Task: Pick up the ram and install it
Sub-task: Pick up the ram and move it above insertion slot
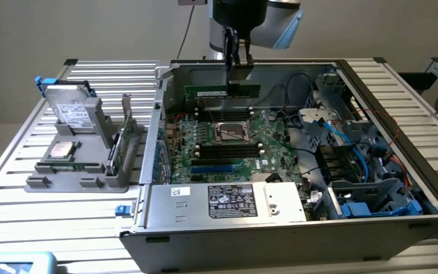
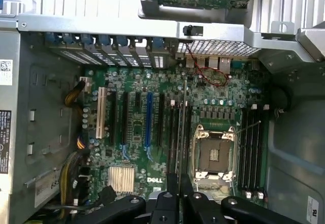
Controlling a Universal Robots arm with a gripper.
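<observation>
At the worktop's edge on the exterior view's left, the grey holder [image 1: 74, 171] stands apart. In the open computer case [image 1: 203, 228] I am in the install step. The pincer [image 1: 238, 77], clamped on the ram [image 1: 203, 91], holds it edge-down above the black memory slots [image 1: 223, 107] beside the processor socket [image 1: 232, 132]. Seating it, I judge, calls for the stick square over one slot. The arm [image 1: 238, 17] hangs straight down.

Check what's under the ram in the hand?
Under the ram, held by the hand: the black memory slots, beside the CPU socket. The stick's edge hangs above the slots with a gap, so the slots and their latches are still in view.
</observation>
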